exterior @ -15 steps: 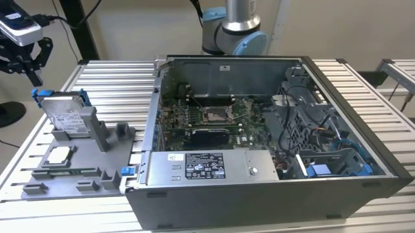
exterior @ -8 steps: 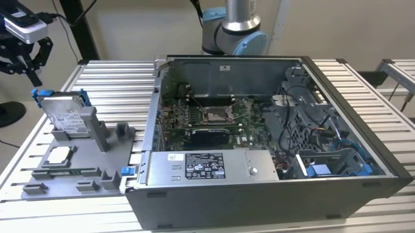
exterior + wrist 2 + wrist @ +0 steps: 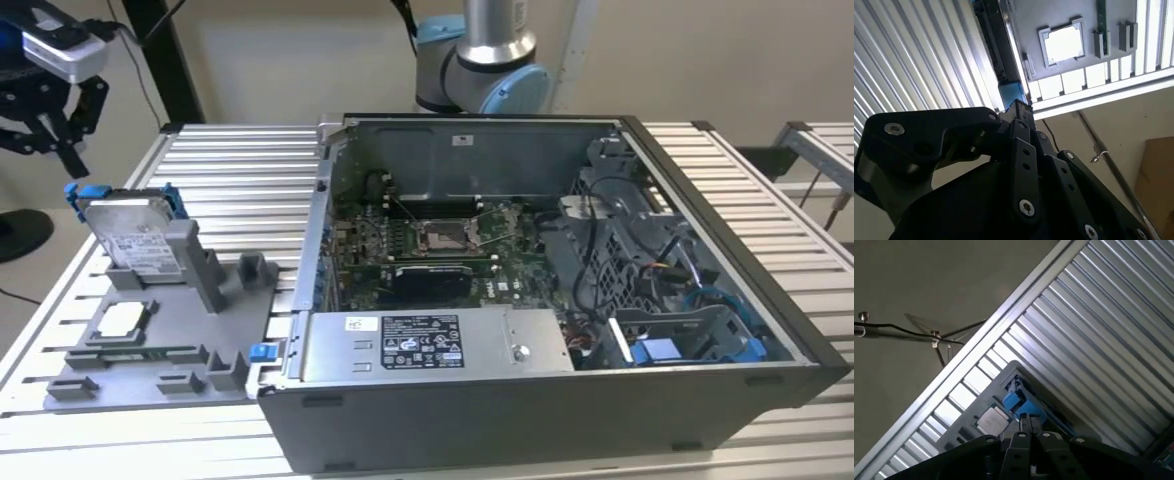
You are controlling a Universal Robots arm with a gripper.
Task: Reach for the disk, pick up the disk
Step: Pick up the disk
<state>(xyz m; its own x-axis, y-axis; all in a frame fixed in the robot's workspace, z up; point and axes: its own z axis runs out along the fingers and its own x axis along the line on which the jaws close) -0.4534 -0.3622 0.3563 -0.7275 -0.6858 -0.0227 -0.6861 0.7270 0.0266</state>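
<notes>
In the exterior view the arm (image 3: 497,45) is showing a bare silver tube running into rounded grey joint housings, one of them closing with a pale blue cap (image 3: 518,92). The gripper (image 3: 47,150) is showing matt black linkage bars under a white and grey box (image 3: 64,48), with a thin black cable (image 3: 134,35) trailing off it. In the second wrist view its black links (image 3: 1021,165) are carrying round silver socket-head screws (image 3: 1026,207) at their pivots, and a broad, rounded black plate (image 3: 924,135) is bearing one more.
</notes>
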